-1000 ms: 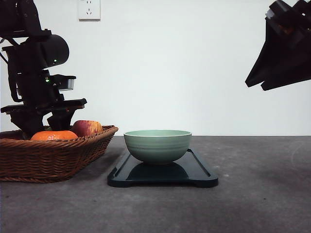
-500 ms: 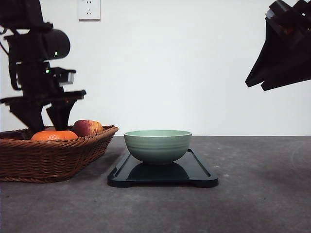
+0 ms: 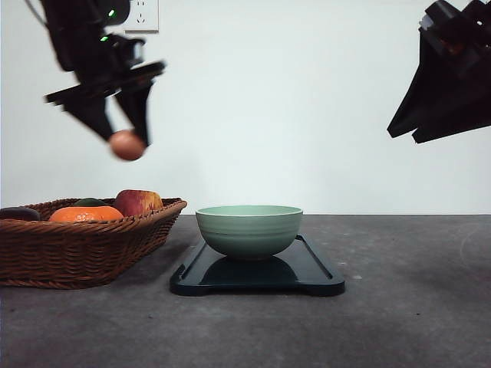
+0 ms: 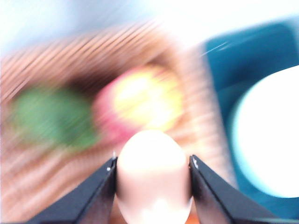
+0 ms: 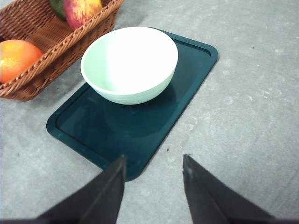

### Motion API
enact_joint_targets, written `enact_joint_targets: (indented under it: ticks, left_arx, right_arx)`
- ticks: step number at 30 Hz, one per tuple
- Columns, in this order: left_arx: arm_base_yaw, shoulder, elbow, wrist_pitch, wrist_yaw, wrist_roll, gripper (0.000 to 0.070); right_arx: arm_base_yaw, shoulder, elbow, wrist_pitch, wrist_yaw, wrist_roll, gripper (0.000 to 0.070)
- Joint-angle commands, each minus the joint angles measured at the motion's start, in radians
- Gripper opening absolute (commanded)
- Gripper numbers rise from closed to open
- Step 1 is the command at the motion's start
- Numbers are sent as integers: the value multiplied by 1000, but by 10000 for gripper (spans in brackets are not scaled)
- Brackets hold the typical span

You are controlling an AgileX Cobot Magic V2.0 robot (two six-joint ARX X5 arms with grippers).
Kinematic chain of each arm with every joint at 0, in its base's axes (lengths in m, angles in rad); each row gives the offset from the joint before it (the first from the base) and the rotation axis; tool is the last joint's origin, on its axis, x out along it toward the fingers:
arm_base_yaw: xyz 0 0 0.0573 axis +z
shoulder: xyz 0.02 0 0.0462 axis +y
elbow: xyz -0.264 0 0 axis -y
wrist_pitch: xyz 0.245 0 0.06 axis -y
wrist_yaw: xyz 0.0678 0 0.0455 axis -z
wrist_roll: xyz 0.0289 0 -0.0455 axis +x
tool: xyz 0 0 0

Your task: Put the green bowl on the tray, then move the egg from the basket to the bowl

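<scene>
Grey tabletop (image 3: 414, 307) carries the tray (image 3: 314, 277) with the green bowl (image 3: 248, 228) seated on it. We see the left gripper (image 3: 125, 144) clamped on the egg (image 3: 126, 145), high above the basket (image 3: 84, 247). We see the right gripper (image 5: 153, 169) spread apart, holding nothing, off to the right of the tray

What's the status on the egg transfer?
Left gripper shut on small brownish egg, high above brown wicker basket. Right gripper open, idle. Pale green bowl on dark tray; path clear.
</scene>
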Motion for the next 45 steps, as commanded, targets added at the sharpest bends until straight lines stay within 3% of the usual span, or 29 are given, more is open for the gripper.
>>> enact_joint_targets:
  ticks: [1,14,26,45]
  left_arx:
    - [-20,10,29,39,51,3,212]
    - [-197,26,29,247,59,29,212]
    - [-270,149,29,254,40,42,211]
    - [-340,305,29,271,-75,87,183]
  right_arx:
    - [5,7,5,10,1,-8,239]
    - [5,7,5,11,2,-8,239]
    - [5,7,5,10,1,-8,239]
    - [5,7,5,10,2,-8,239]
